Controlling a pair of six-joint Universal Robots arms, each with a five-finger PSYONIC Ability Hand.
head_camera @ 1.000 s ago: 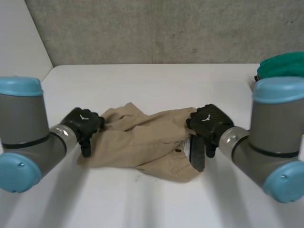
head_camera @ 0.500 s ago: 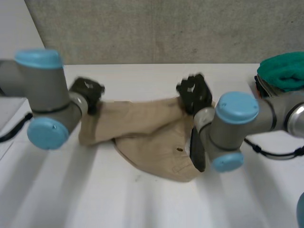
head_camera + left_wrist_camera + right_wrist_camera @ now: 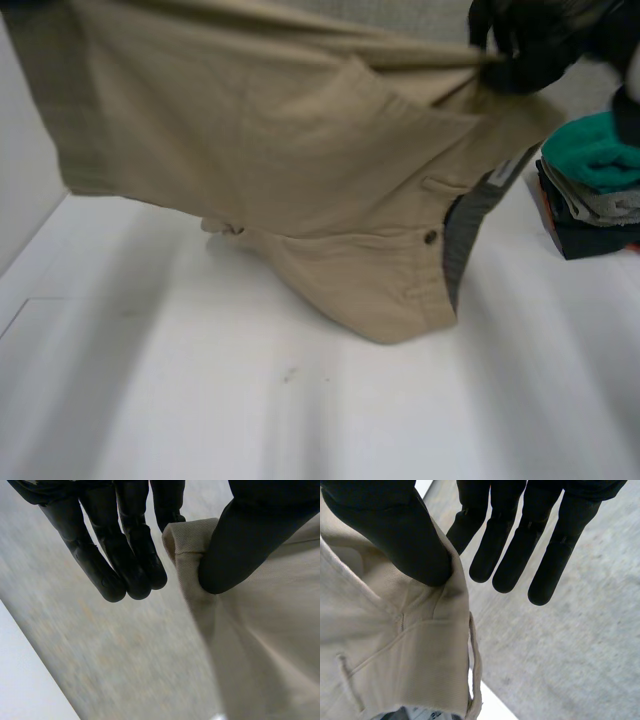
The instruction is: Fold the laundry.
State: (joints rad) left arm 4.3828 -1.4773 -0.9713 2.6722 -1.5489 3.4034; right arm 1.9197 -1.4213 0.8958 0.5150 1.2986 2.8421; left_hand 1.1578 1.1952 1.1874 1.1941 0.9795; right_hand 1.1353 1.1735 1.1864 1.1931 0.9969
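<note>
The beige trousers [image 3: 300,170] hang in the air over the white worktop [image 3: 200,400], spread wide btw. the two hands & held by the upper edge. The lowest part hangs close over the worktop; if it touches there, I cannot tell.

The left hand [image 3: 130,545] grasps one end of this upper edge. In the left wrist view the thumb presses a folded corner of the trousers against one finger behind it, so the cloth is pinched. The other fingers are straight, just beside the corner, w/ no cloth on them. Behind the trousers is a grey concrete wall [image 3: 125,670].

The right hand [image 3: 525,45] grasps the opposite end of the edge, at the waistband side of the trousers. In the right wrist view the thumb lies on the waistband corner & squeezes it against the nearest finger; the remaining fingers are straight & free, next to the cloth. A belt loop shows on the trousers below the thumb.

On the trousers, towards the right-hand side, there is a dark button [image 3: 431,237], & beside it the grey inner lining [image 3: 465,235] is visible, w/ a pocket seam above.

Near the trousers, on the robot's right side, a pile of folded clothes [image 3: 595,175] lies on the worktop, apart from the hanging cloth: green piece on top, grey & dark ones under it.
</note>
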